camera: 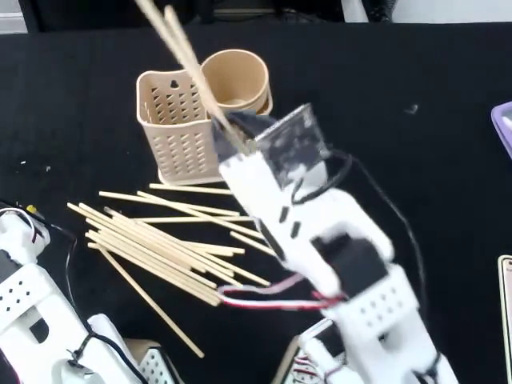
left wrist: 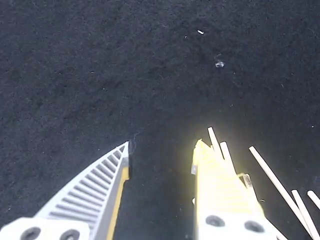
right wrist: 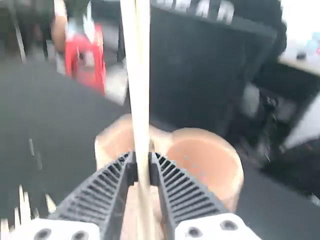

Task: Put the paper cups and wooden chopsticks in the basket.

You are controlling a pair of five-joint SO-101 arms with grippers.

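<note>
Beside the basket (camera: 176, 132), touching it, we see the paper cups (camera: 236, 78). By its rim our right claw (camera: 238, 138) clamps a pair of chopsticks (camera: 180, 44). On the black counter (camera: 400, 80) lie loose chopsticks (camera: 160, 248); our left claw (left wrist: 160, 150) gapes above it.

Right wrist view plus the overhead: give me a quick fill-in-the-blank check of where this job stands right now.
1. The right gripper is ____ on the held chopsticks.
2. The left gripper hangs ____ over the black table.
3. The paper cups stand on the table next to the perforated ____, not inside it.

Missing words: shut; open; basket.
</note>
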